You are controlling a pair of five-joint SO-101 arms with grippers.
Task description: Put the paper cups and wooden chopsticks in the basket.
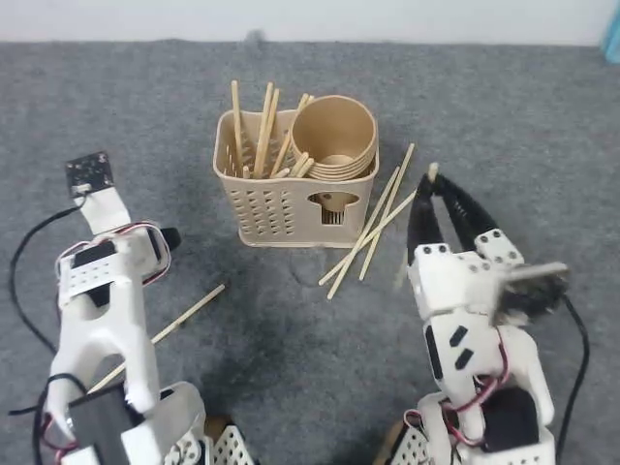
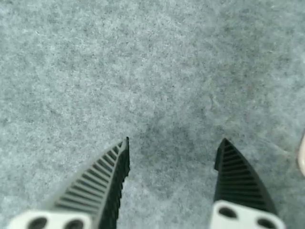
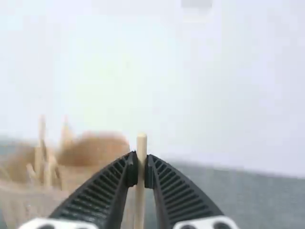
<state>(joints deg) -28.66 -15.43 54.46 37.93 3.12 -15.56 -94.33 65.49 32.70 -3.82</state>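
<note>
The left arm (image 1: 97, 329) and right arm (image 1: 465, 325) are white plastic with black motors and black and red cables. Their black fingers (image 2: 106, 185) are ribbed and pointed, on white screw-holed mounts.

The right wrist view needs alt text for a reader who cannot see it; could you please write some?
The right gripper is shut on a chopstick, whose end pokes out past the fingertips. Farther off, blurred, stands the basket holding cups and more chopsticks, on a grey mat before a pale wall.
</note>
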